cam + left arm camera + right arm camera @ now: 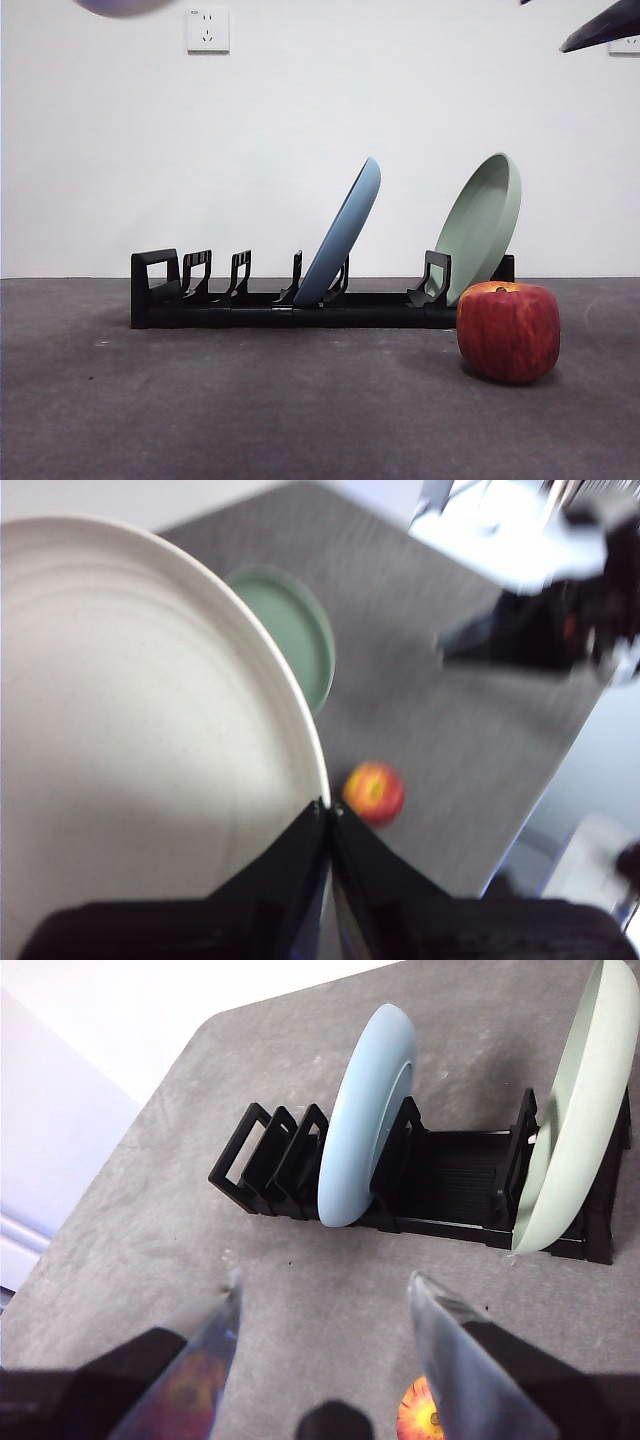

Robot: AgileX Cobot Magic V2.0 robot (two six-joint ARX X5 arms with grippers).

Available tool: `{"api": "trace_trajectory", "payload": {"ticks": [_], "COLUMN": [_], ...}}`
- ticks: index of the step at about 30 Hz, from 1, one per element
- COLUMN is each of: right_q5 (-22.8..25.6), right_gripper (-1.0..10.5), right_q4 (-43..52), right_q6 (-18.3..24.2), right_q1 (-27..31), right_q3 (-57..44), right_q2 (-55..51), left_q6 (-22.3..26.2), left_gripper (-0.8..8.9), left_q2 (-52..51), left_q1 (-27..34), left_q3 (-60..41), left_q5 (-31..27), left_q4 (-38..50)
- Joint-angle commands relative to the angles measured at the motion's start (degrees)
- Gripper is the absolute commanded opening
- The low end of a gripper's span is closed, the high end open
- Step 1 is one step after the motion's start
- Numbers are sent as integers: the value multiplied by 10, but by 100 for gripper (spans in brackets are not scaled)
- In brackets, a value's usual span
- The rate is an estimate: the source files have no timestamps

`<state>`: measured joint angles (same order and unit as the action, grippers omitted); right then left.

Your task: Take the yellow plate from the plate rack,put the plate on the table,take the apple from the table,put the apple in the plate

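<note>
The yellow plate [130, 730], cream and wide, fills the left wrist view, held high above the table [250, 410]. My left gripper [328, 815] is shut on its rim. Far below lies the red apple [374, 792]. In the front view the apple [508, 332] rests on the table just in front of the right end of the black plate rack [250, 305]. My right gripper [325, 1300] hangs open above the table in front of the rack [450, 1185], with the apple [420, 1412] just below it. A black arm tip [605, 25] shows at the top right corner.
A light blue plate [345, 235] leans in the rack's middle slots and a pale green plate [485, 225] leans at its right end. A white wall with a socket [207, 30] stands behind. A blurred pale shape [120, 5] shows at the top left edge.
</note>
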<state>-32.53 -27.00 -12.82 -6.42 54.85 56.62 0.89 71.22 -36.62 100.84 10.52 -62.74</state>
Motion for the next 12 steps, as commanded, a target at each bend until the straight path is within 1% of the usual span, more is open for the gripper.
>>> {"api": "trace_trajectory", "payload": {"ticks": [1,3,5,7,11,12], "right_q5": [1,1,1,3,32,31], "right_gripper": [285,285,285,285,285,285], "right_q4": [11,12,12,12,12,12], "right_q6": [5,5,5,5,5,5], "right_q1": [0,0,0,0,0,0], "right_q3": [2,3,3,3,4,4], "right_q2": [1,0,0,0,-1,-1], "left_q6": [22,20,7,-11,-44,-50], "left_gripper": [-8,-8,-8,-8,-8,-8], "left_q2": [3,3,4,4,4,6], "left_q1": [-49,-81,-115,-146,-206,-215], "left_q3": [0,-5,-16,-30,-96,-113], "left_q5": [-83,-134,-176,-198,-240,-245], "left_q4": [-61,-89,-98,-92,-45,-33]}}
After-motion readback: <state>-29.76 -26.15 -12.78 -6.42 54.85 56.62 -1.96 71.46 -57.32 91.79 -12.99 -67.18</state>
